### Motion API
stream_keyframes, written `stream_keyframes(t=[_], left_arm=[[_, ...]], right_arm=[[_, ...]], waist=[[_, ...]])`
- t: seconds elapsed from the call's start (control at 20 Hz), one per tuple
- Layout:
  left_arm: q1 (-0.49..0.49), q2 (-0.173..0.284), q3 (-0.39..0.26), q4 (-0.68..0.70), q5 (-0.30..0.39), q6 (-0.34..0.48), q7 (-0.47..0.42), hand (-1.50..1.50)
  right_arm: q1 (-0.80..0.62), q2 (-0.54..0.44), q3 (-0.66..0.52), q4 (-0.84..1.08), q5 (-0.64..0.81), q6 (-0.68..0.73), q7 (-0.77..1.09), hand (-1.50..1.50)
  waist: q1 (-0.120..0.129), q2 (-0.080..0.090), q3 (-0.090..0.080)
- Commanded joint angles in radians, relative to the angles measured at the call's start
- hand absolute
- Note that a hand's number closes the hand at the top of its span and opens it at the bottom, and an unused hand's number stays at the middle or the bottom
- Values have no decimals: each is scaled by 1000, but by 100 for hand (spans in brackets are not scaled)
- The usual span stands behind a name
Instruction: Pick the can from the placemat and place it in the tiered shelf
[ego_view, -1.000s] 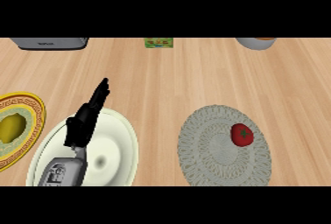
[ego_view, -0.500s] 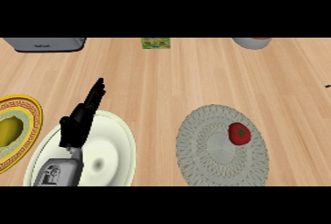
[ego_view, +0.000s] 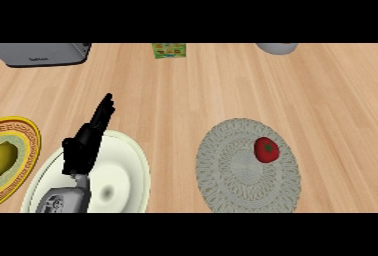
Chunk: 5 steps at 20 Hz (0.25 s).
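Left hand (ego_view: 87, 145) spread, holding nothing, over cream plate (ego_view: 122, 175) at 8 o'clock. Red can (ego_view: 266, 149) sits on placemat (ego_view: 229, 170) at 4 o'clock; grasp pending, shelf unseen.

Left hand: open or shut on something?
Open. The left hand hangs over the cream plate with fingers straight, holding nothing.
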Motion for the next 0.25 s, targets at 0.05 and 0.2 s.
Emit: stream_keyframes(t=[0.05, 0.2], left_arm=[[47, 24, 24, 4, 20, -20, -37, 0], [20, 23, 34, 15, 28, -20, -44, 0]], right_arm=[[159, 63, -223, -146, -205, 249, 21, -150], [185, 37, -381, -179, -342, 338, 41, -150]], waist=[[-26, -7, 1], [-8, 0, 0]])
